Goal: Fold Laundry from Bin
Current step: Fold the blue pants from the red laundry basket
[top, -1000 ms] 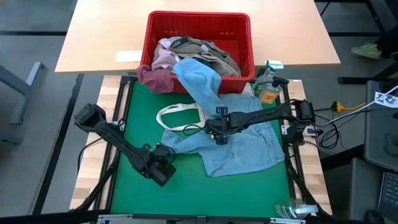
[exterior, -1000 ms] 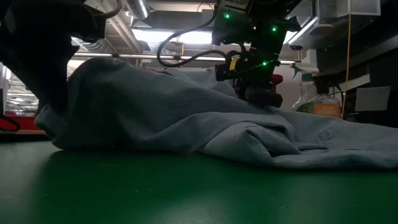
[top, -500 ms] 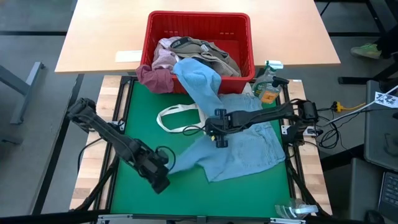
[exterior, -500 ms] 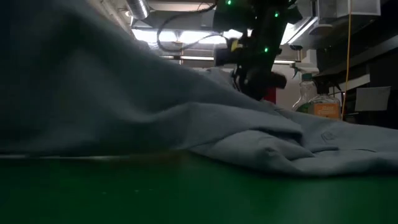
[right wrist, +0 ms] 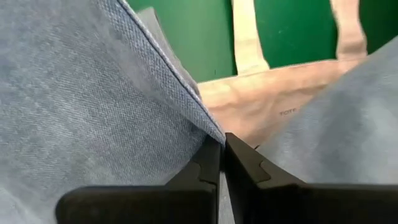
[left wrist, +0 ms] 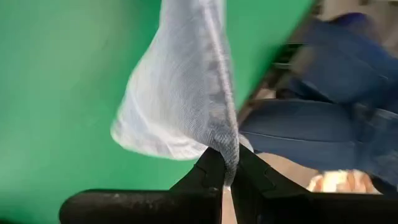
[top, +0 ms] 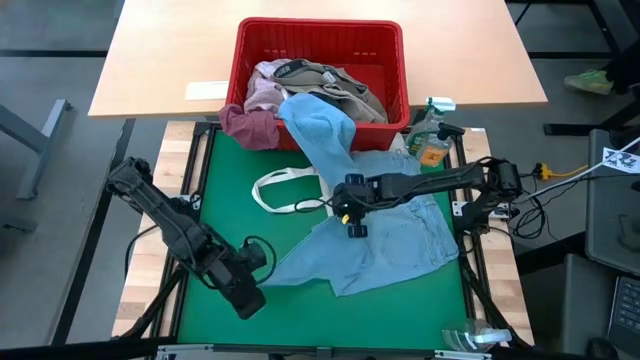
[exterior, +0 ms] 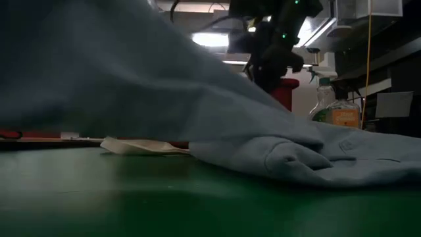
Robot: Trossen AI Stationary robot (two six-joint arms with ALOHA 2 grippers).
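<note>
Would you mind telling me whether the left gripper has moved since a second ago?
Yes. The left gripper, shut on the light blue garment, has drawn its corner toward the table's near edge, away from the red bin.

green table mat (top: 300,310), light blue garment (top: 390,240) spread on it, cream tote bag (top: 290,190), red bin (top: 320,45) on tan tabletop (top: 160,60)

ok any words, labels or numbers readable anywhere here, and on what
None can be read with certainty.
Tote bag: a tiny print in the right wrist view, too small to read.
Bottle beside the red bin: an orange label, blurred.
White sheet at the right edge of the high view: dark marks, too small to read.
</note>
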